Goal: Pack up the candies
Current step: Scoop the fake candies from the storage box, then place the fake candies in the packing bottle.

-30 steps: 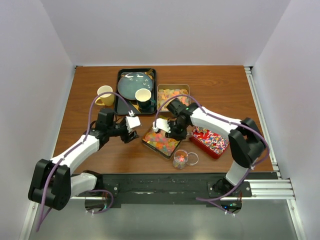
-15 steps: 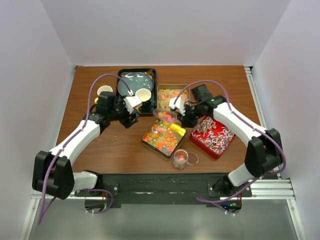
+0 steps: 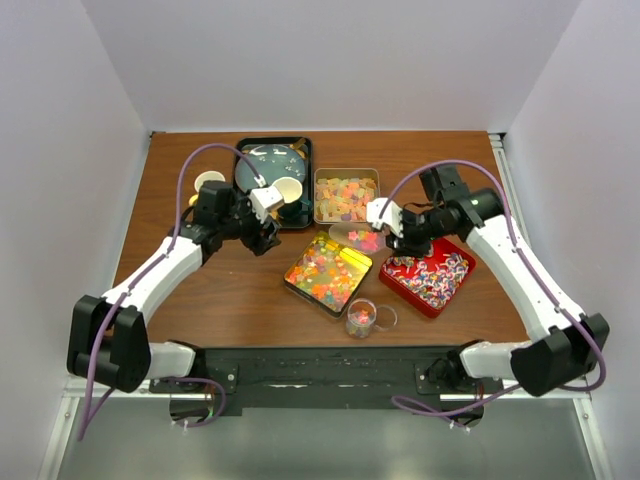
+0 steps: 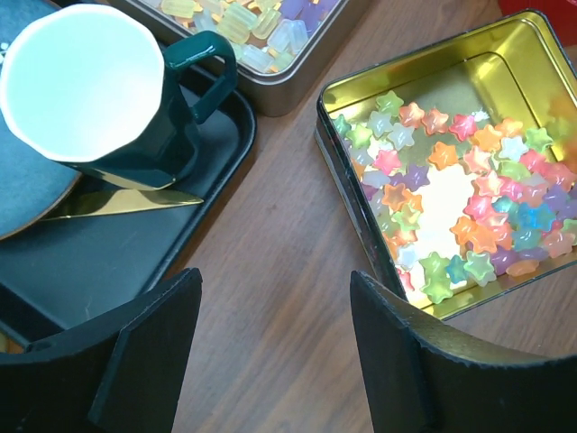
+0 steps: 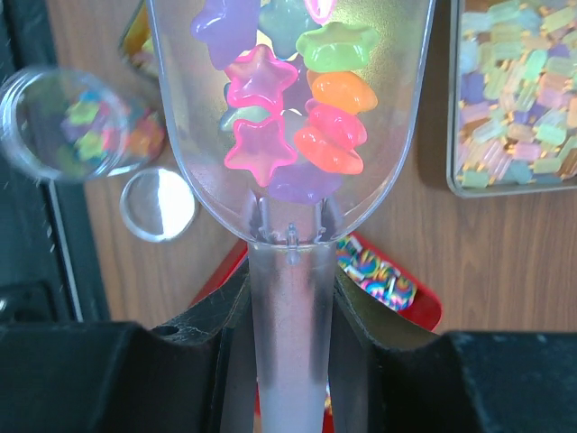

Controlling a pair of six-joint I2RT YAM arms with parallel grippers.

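Left claw (image 4: 275, 316): spread wide, nothing between its fingers, hanging over bare tabletop (image 3: 250, 300) between the black tray (image 4: 90, 262) and the gold tin (image 4: 505, 54).
Right claw (image 5: 290, 298): pressed tight on the handle of a clear scoop (image 5: 288, 171), and it's a loaded one!
Scoop load: star candies (image 5: 261, 149) in pink, green, orange and purple, heaped in the bowl.
Scoop position: from above it sits between the silver tin (image 3: 346, 195) and the gold tin, bowl pointing to the robot's left. Whether it clears the tabletop I can't quite tell from up there.
Gold tin: open, part filled with more multicoloured stars; bare gold shows along one side.
Silver tin: pastel sugary pieces, packed edge to edge, just beside the black tray.
Red tin (image 3: 428, 276): striped wrapped sweets, on the right side, under the right arm's wrist.
Jar (image 3: 361, 318): small, clear, upright near the front edge, a few bright candies already inside.
Lid (image 3: 384, 317): off, lying flat just beside the jar.
Mug (image 4: 90, 90): dark green with a white inside, standing on the black tray next to a blue-green plate (image 3: 268, 165).
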